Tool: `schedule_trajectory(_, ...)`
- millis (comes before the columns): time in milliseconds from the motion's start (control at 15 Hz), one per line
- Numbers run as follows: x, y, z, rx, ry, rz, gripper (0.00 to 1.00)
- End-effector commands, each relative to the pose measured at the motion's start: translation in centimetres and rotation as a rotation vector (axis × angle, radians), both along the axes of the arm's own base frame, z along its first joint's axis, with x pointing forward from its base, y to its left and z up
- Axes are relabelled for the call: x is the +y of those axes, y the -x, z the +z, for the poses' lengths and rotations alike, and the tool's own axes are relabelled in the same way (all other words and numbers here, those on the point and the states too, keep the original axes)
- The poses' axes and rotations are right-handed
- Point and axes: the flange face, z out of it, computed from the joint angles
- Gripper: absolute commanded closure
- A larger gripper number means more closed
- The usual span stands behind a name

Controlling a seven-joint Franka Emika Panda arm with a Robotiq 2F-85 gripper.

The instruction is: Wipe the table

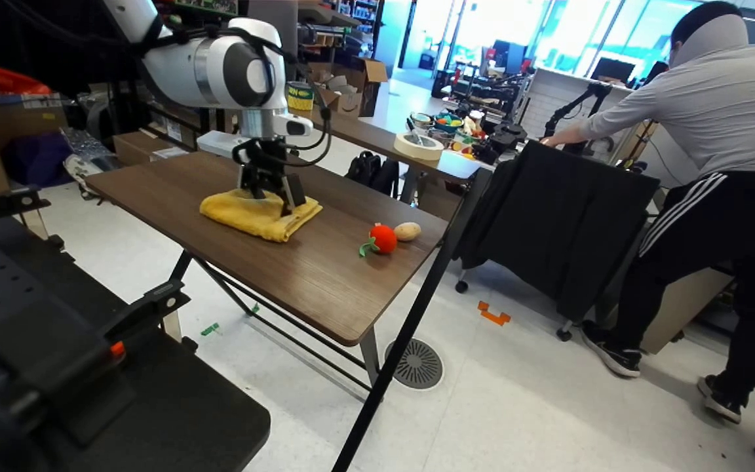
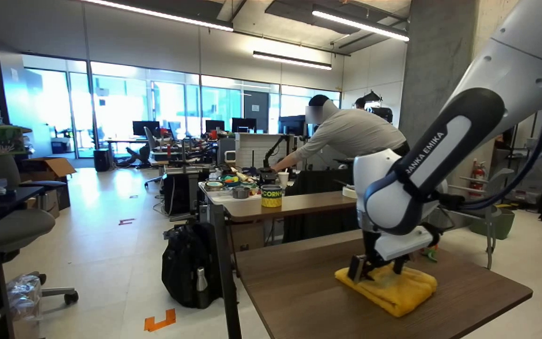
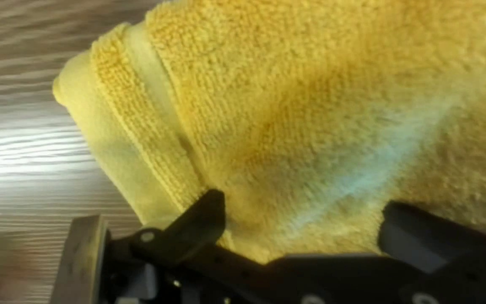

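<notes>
The dark brown table [image 1: 325, 288] stands under the arm; its top also shows in an exterior view [image 2: 299, 292] and in the wrist view [image 3: 19, 71]. A folded yellow towel [image 1: 253, 219] lies flat on it, also seen in an exterior view [image 2: 407, 294] and filling much of the wrist view [image 3: 310, 84]. My gripper [image 1: 274, 196] points down onto the towel, as an exterior view [image 2: 378, 272] also shows. In the wrist view my gripper [image 3: 304, 207] has its black fingers wide apart, with towel beneath and between them. The towel is not pinched; the fingertips appear to touch it.
A red tomato toy [image 1: 384, 238] with green leaves and a potato-like object [image 1: 407, 231] lie near the table's end. Behind stands another table with a corn can [image 2: 271, 197], a tape roll [image 1: 419, 146] and clutter. A person [image 1: 725, 118] leans over there.
</notes>
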Motion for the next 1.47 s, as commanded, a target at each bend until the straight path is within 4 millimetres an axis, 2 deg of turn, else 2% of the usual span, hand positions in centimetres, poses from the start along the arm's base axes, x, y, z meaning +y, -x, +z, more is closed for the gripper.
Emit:
schedule_trajectory(0,-9.3,2.8,-1.2,0.014,0.185,-0.072,0.00)
schedule_trajectory(200,-17.2,5.0,-1.8,0.035,0.341,-0.139,0.00)
schedule_trajectory(267,-18.6,5.7,-2.2,0.044,0.348,-0.150,0.00)
schedule_trajectory(400,-18.5,6.5,-1.7,0.064,0.316,-0.164,0.00)
schedule_trajectory(667,-11.5,8.1,0.4,0.058,0.138,-0.050,0.00)
schedule_trajectory(867,-5.2,9.5,0.6,0.022,0.024,0.032,0.00)
schedule_trajectory(1067,0.2,8.6,-0.4,-0.087,-0.038,0.088,0.00)
schedule_trajectory(1200,2.2,7.4,-0.1,-0.141,-0.045,0.109,0.00)
schedule_trajectory(1267,3.2,7.0,1.0,-0.164,-0.067,0.114,0.00)
schedule_trajectory(1400,5.4,6.6,4.9,-0.209,-0.115,0.142,0.00)
